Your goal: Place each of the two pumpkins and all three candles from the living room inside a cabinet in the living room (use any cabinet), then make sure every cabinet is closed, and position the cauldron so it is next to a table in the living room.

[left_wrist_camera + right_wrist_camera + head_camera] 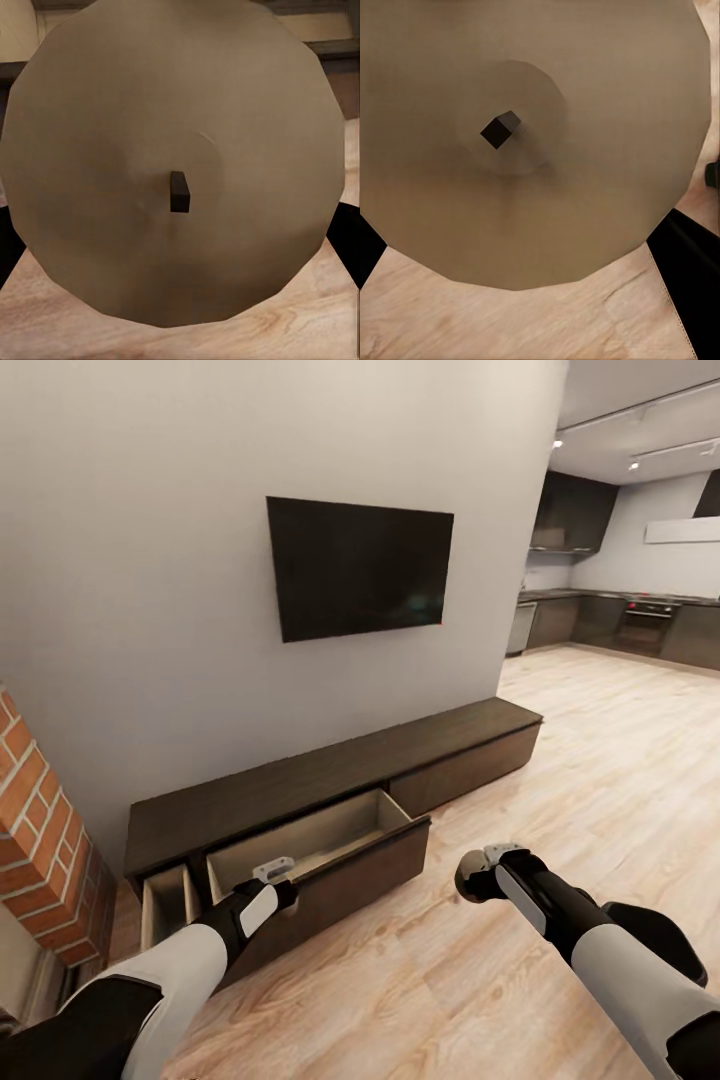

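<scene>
Two matte tan faceted candles, left candle (180,150) clamped in left gripper (275,872), right candle (525,142) clamped in right gripper (478,875), dark-wood cabinet (330,800) drawer open

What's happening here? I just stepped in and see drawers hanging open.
The robot stands before the long low cabinet under the wall TV, holding a tan candle in each gripper. The left gripper holds its candle at the front edge of the wide open drawer; the right gripper holds the other candle over the wood floor. A narrower drawer beside it is open too.
</scene>
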Controlling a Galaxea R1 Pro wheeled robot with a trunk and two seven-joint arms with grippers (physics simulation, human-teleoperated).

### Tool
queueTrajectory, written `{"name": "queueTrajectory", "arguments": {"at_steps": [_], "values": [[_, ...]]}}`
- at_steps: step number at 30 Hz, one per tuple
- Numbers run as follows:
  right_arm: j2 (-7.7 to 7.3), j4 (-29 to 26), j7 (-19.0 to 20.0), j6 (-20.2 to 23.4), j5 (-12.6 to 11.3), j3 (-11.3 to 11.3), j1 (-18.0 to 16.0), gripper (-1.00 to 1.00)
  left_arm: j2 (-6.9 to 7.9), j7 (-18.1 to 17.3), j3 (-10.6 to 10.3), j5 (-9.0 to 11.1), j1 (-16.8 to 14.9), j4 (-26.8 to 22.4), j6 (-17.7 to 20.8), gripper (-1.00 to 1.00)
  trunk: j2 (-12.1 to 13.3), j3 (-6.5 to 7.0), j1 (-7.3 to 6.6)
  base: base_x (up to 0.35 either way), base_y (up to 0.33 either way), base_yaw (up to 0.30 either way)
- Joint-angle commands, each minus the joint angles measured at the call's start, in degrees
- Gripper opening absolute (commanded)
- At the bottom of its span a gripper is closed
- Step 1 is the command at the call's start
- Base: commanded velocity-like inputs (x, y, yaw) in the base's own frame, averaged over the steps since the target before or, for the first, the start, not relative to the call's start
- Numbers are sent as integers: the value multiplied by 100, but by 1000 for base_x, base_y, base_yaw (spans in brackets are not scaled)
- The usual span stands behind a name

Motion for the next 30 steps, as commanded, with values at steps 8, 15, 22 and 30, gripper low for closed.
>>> {"name": "queueTrajectory", "arguments": {"at_steps": [8,15,22,30], "values": [[-10,-14,92,19,-63,38,-4,-100,1,41,-47,47,-3,-10,27,-100,-3,53,0,0,-260,187],[-10,-10,117,20,-57,55,-4,-100,1,41,-47,48,-3,-10,27,-100,-3,100,0,0,-259,209],[-10,-7,118,20,-63,325,-4,-100,3,36,-39,50,-3,-10,27,-100,-3,143,0,115,-226,221],[-10,-6,118,20,-58,346,-4,-100,4,33,-20,50,-3,-10,27,-100,-3,191,0,273,-208,223]]}}
